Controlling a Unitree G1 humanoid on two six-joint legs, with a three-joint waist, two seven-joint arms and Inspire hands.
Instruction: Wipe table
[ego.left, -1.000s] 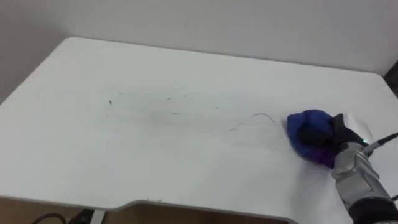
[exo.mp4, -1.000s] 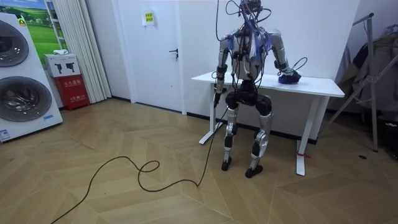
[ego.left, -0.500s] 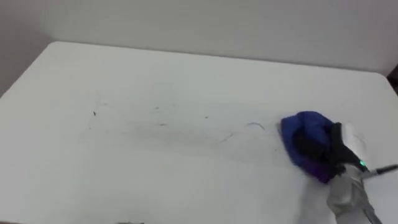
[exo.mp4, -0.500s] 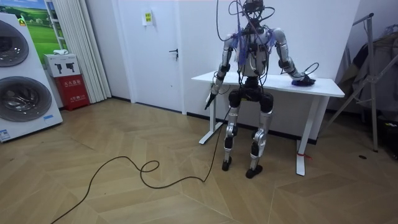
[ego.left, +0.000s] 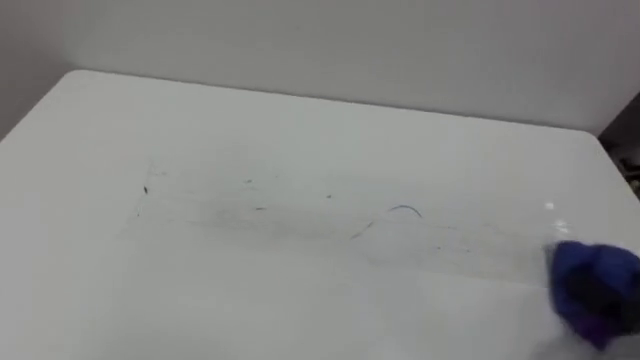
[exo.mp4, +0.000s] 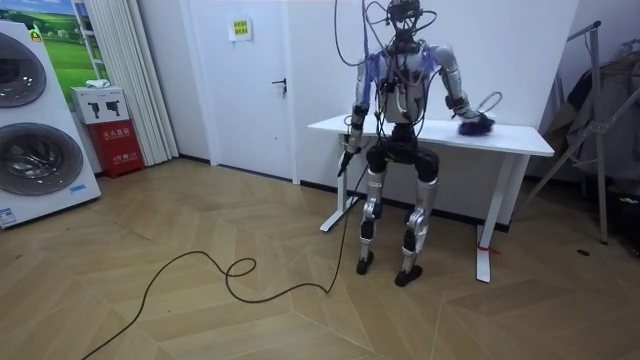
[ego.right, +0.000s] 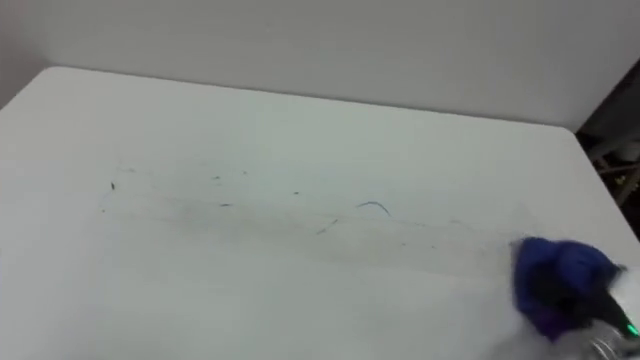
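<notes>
A blue cloth (ego.right: 560, 282) lies near the right end of the white table (ego.right: 300, 120), about midway between its front and back edges. My right hand (ego.right: 608, 332) comes in from the lower right and its dark fingers are curled into the cloth. Faint pen marks cross the tabletop: a thin curved line (ego.right: 375, 206) in the middle and a small dark speck (ego.right: 112, 185) at the left. In the room view I stand at the table (exo.mp4: 420, 131) facing the wall, right arm stretched to the cloth (exo.mp4: 470, 122). My left hand (exo.mp4: 345, 152) hangs beside the table's left end.
A wall runs right behind the table. In the room view a door (exo.mp4: 250, 80) is at the back, a washing machine (exo.mp4: 40, 130) and a red box (exo.mp4: 120, 145) stand at the room view's left, and a metal rack (exo.mp4: 600, 120) stands at its right.
My right hand has dragged the blue cloth to the right, off the pen marks and toward the table's right front corner. The head camera has shifted a little.
</notes>
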